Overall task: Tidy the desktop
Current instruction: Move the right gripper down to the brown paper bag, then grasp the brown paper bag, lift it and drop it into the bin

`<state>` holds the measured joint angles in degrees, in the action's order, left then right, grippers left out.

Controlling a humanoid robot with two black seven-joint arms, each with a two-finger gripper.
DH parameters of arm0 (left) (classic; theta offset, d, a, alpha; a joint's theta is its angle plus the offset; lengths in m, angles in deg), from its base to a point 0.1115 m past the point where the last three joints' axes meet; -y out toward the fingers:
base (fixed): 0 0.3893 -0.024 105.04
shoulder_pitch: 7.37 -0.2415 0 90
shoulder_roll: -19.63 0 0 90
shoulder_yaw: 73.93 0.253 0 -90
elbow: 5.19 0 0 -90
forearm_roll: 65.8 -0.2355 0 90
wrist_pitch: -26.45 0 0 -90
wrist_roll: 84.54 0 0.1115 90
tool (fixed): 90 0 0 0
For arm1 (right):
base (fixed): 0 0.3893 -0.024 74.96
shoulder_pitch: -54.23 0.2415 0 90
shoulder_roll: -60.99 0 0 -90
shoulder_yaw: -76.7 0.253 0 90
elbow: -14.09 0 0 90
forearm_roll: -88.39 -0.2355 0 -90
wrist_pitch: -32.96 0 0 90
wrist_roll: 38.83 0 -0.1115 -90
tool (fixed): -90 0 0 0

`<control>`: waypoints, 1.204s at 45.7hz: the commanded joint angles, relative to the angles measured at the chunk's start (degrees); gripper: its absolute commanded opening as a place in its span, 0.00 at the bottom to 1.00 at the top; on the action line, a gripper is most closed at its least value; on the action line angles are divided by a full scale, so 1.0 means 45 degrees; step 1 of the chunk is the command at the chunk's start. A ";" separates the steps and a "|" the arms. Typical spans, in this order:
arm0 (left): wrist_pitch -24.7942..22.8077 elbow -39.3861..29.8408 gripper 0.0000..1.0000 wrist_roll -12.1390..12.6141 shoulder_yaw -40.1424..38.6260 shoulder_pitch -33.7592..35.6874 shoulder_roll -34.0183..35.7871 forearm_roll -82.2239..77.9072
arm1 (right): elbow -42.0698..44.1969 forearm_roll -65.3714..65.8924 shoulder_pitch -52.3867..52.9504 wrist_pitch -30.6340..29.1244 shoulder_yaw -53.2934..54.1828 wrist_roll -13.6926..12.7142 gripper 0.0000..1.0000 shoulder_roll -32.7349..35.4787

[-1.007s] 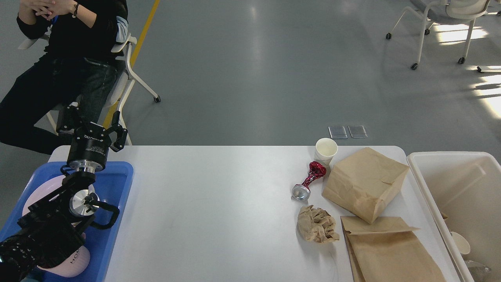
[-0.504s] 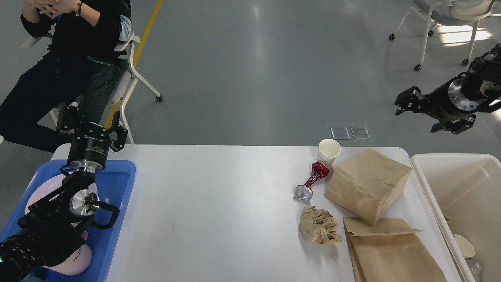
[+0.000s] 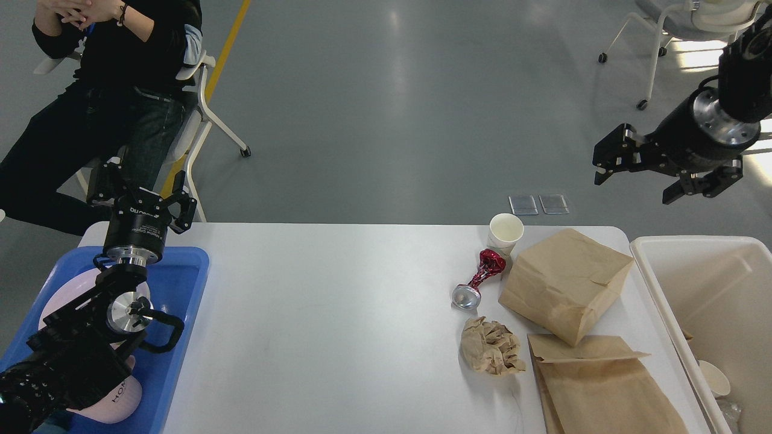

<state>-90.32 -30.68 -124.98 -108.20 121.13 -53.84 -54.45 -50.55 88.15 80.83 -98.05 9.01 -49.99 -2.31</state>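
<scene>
The white desktop [image 3: 338,325] holds litter on its right side: a white paper cup [image 3: 505,232], a crushed red can [image 3: 476,279], a crumpled brown paper ball [image 3: 490,346], a standing brown paper bag [image 3: 564,282] and a flat brown paper bag [image 3: 603,386]. My left gripper [image 3: 142,191] is open and empty above the far end of the blue tray [image 3: 175,337]. My right gripper [image 3: 639,172] is open and empty, high in the air beyond the table's far right corner, above the cream bin.
The cream bin [image 3: 675,313] at the right holds a paper cup [image 3: 713,377] and other litter. The blue tray holds a pink plate [image 3: 60,301] and a pink bowl [image 3: 114,398]. A seated person [image 3: 96,90] is at the far left. A chair [image 3: 687,24] stands far right.
My right arm came into view from the right and its gripper has moved left and up. The left arm has not moved.
</scene>
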 commanded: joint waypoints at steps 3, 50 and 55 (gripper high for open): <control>-0.0007 0.0000 0.97 0.0003 0.0000 0.0000 0.0000 -0.0002 | 0.2838 -0.0085 -0.3993 0.0342 0.1134 -0.0020 1.00 -0.0074; 0.0012 0.0000 0.97 0.0003 0.0000 0.0000 0.0000 -0.0002 | 0.7647 -0.0183 -1.2026 0.5499 0.4964 -0.0039 0.40 -0.1480; 0.0012 0.0000 0.97 0.0003 0.0000 0.0000 0.0000 -0.0002 | 0.7608 -0.0475 -1.2026 0.5401 0.4983 -0.0098 0.00 -0.1460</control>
<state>-90.32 -30.68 -124.98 -108.20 121.13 -53.84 -54.44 -16.04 87.18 26.71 -73.39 31.37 -50.20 -9.00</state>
